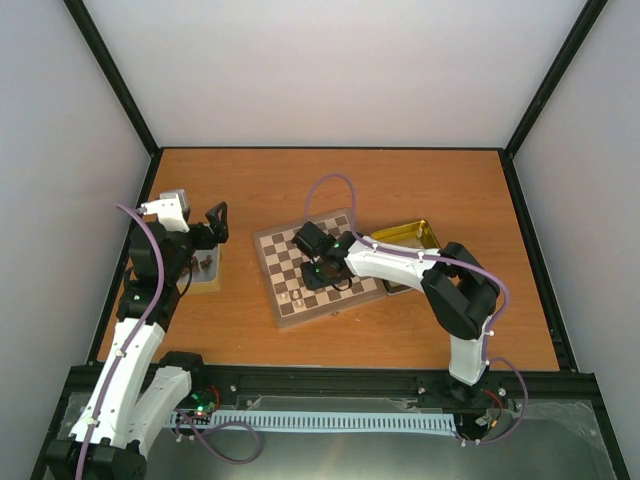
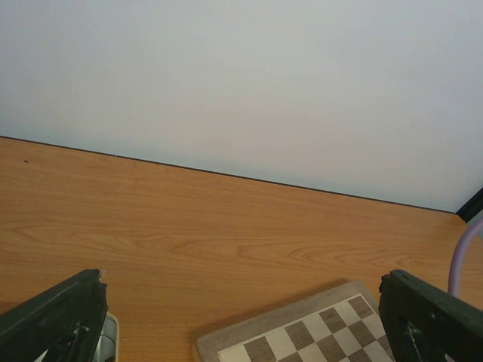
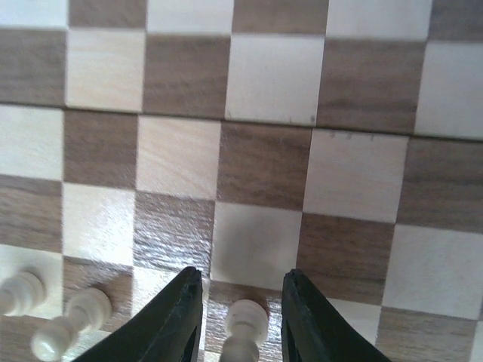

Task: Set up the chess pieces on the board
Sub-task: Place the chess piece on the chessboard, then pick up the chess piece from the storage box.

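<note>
The board (image 1: pixel 275 255) lies in the middle of the table, and its pale corner (image 2: pixel 302 339) shows in the left wrist view. My right gripper (image 3: pixel 241 290) hangs low over the board's (image 3: pixel 264 166) near side, open, with a cream-white pawn (image 3: pixel 246 324) standing between its fingers and a gap on each side. Two more white pawns (image 3: pixel 72 320) stand to its left, and white pieces (image 1: pixel 293 296) show near the board's front edge. My left gripper (image 1: pixel 215 222) is wide open and empty at the left of the table, its fingers (image 2: pixel 53 317) far apart.
Below the left gripper sits a pale tan tray (image 1: pixel 207 268) with dark chessmen; its rim (image 2: pixel 110 339) shows beside the left finger. A gold tin (image 1: pixel 410 235) lies right of the board under the right arm. Grey walls enclose the table.
</note>
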{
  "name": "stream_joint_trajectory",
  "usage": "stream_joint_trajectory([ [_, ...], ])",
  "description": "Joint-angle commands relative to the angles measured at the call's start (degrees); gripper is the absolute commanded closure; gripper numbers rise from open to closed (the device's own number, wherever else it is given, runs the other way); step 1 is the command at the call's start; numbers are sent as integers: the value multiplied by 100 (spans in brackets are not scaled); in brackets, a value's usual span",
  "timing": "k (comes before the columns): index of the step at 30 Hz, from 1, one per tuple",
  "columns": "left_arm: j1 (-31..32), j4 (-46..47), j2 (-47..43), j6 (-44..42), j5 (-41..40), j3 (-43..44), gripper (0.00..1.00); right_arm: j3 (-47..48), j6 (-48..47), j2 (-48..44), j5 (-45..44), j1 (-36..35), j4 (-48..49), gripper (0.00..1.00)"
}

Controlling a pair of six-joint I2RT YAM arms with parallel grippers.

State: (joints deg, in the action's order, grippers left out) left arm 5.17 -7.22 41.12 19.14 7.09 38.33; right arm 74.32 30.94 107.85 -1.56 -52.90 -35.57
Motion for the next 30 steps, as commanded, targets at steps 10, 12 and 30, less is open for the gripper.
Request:
stream_joint_trajectory([
  [10,19,99,-72,73,31,133,0,79,244,-735,-1354,584,-105,69],
  [12,19,99,-70,76,31,134,0,-247,311,-1085,-1552,926,-93,69],
  [30,19,118,-44,64,20,139,0,-1931,6,-2138,-1905,3331,494,66],
])
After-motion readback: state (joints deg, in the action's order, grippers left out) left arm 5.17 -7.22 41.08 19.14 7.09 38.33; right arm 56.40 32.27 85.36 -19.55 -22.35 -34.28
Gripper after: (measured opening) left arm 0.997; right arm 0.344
